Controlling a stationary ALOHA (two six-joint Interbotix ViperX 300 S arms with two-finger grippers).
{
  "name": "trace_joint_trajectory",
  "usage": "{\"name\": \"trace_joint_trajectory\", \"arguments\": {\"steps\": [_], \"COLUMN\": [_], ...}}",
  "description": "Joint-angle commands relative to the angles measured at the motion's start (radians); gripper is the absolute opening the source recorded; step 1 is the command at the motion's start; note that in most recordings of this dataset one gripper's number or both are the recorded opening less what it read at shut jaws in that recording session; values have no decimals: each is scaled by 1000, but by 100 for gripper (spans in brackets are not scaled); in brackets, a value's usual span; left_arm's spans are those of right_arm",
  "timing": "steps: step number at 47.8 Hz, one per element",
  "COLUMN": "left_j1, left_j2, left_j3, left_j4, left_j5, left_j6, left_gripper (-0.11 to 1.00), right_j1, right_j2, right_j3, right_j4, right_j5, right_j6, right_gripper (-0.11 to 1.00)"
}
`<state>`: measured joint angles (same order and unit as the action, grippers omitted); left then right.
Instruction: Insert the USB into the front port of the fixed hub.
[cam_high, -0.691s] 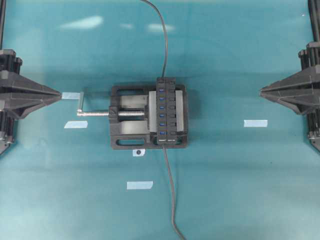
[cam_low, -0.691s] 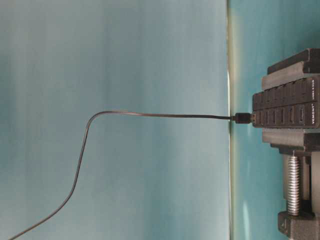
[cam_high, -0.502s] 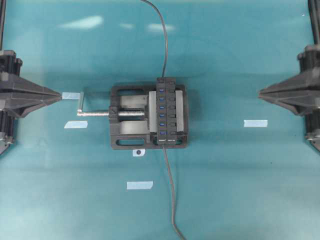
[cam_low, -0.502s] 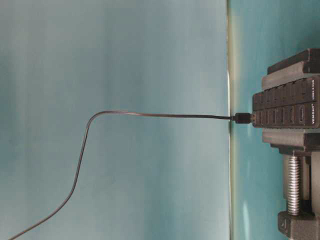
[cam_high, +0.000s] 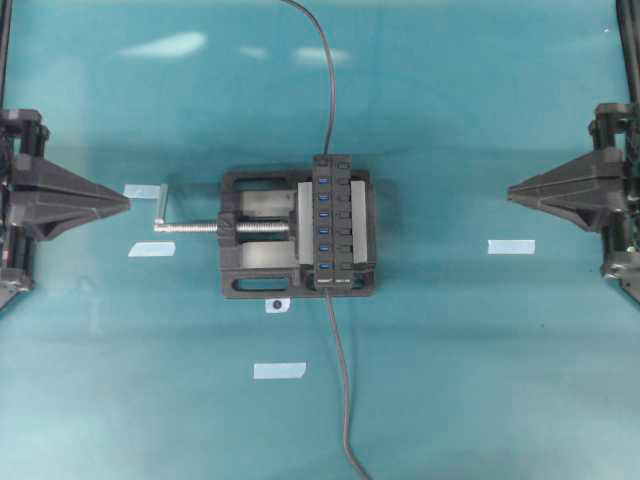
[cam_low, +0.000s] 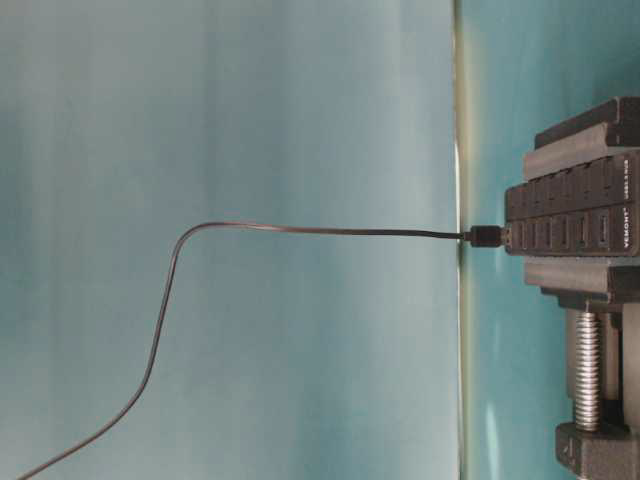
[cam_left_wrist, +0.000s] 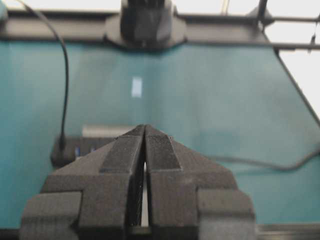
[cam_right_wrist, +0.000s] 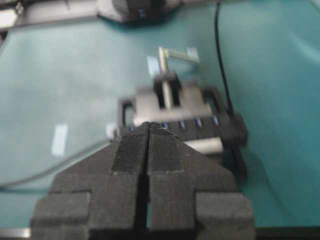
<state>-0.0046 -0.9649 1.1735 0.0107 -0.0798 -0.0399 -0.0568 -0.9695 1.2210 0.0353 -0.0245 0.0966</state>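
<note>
While both pincers (cam_high: 128, 204) (cam_high: 510, 192) pressed together, empty: one hub (cam_high: 335, 222), one vise (cam_high: 260, 262), two cables (cam_high: 343, 380) (cam_high: 327, 70).

Fixed hub (cam_high: 335, 220): long narrow black strip, one row of blue ports beside black buttons, lying flat, clamped lengthwise at centre of the bench. USB (cam_low: 487, 237): small black plug on thin dark-grey cable, upright, tip down at the far end of the hub's top face, apparently seated in the port there; the cable trails off in a curve.
</note>
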Motion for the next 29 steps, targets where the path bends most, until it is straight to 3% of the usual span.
{"name": "trace_joint_trajectory", "arguments": {"steps": [1,10,29], "left_j1": [-2,-2,-18], "left_j2": [9,18,123], "left_j3": [-38,-52,-103], "left_j4": [2,2,2], "left_j5": [34,52,138], "left_j6": [-2,0,0], "left_gripper": [0,0,0], "right_j1": [-15,-55,-138], "right_j2": [17,72,296], "right_j3": [-57,-109,-206], "right_j4": [2,-14,-29], "right_j5": [75,189,212], "right_j6": [11,8,3], "right_gripper": [-2,-2,-2]}}
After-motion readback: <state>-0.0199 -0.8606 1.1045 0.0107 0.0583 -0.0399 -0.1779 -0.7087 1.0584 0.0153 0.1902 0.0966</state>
